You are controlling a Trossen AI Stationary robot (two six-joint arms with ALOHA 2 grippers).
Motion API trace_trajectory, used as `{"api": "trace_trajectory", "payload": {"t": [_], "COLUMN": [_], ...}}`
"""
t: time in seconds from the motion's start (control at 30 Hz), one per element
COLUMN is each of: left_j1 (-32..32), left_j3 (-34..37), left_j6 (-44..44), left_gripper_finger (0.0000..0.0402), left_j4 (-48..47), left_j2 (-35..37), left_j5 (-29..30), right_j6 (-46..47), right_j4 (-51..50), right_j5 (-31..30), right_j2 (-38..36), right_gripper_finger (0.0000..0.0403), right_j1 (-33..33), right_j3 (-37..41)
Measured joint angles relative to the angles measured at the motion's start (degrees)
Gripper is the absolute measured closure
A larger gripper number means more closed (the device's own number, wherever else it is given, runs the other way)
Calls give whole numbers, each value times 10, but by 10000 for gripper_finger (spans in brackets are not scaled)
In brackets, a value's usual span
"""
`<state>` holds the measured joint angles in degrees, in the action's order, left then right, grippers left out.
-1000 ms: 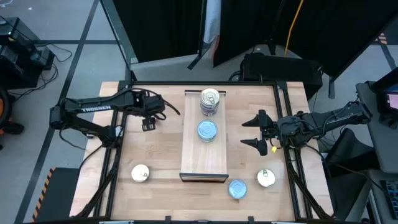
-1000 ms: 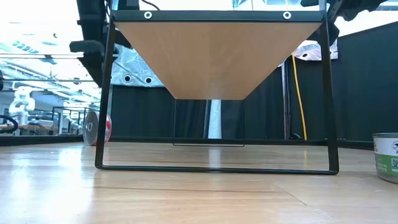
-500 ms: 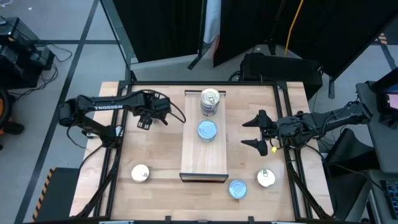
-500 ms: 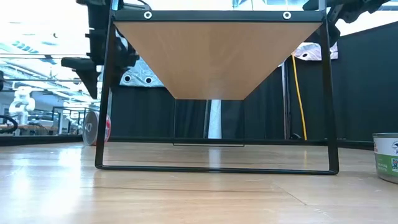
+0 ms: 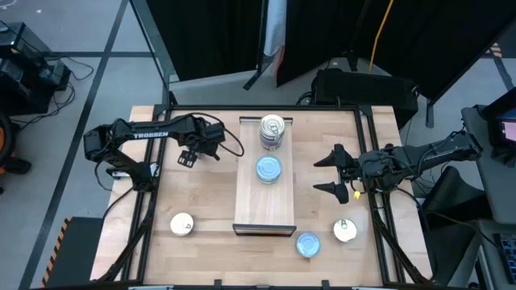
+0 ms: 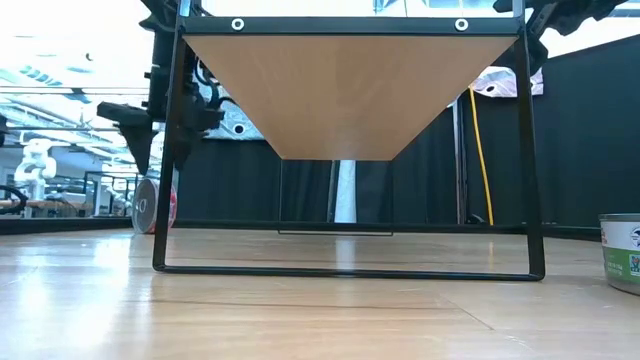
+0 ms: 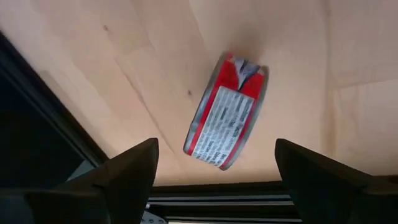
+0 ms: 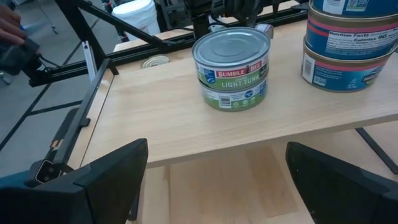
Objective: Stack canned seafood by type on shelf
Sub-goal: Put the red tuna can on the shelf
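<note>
A red-labelled can point(image 7: 226, 112) stands on its curved wall on the table near the far left; the low view shows it as a disc on edge point(image 6: 152, 207). My left gripper point(image 7: 214, 180) hangs open above it point(image 6: 165, 120), fingers pointing steeply down, apart from the can; in the high view the gripper point(image 5: 188, 157) hides the can. On the shelf point(image 5: 262, 201) stand two short stacks of cans: silver pull-tab tops point(image 5: 272, 131) at the far end, pale blue tops point(image 5: 268, 169) at the middle. My right gripper point(image 5: 326, 174) waits open to the right of the shelf.
Three single cans stand on the table near its front edge: a white-topped one point(image 5: 181, 225) at the left, a blue-topped one point(image 5: 307, 244) and a silver one point(image 5: 345, 230) at the right. The shelf is raised on a black frame point(image 6: 170, 200). A black rail point(image 5: 149, 201) borders the table.
My left gripper has sunk toward the table over the red can and rolled about its own axis, while its arm has reached a little farther toward the shelf. My right gripper has kept still.
</note>
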<state>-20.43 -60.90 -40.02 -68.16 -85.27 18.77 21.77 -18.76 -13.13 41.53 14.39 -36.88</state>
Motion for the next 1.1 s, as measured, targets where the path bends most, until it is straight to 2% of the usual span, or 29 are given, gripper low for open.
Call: {"api": "trace_trajectory", "payload": {"t": [0.27,0.6,0.87,1.0,1.1], "left_j1": [-13,-12,-12,-6,8], "left_j3": [46,101,103,103,89], "left_j6": [-29,-43,-24,6,60], "left_gripper_finger": [87,167,257,261,261], "left_j4": [52,113,112,105,50], "left_j2": [-8,-8,-8,-8,-8], "left_j5": [11,25,39,37,31], "right_j6": [0,0,0,0,-1], "right_j4": [0,0,0,0,0], "right_j5": [0,0,-1,-1,-1], "right_j2": [0,0,0,0,0], "right_gripper_finger": [28,28,28,28,28], "right_j1": [0,0,0,0,0], "right_j3": [0,0,0,0,0]}}
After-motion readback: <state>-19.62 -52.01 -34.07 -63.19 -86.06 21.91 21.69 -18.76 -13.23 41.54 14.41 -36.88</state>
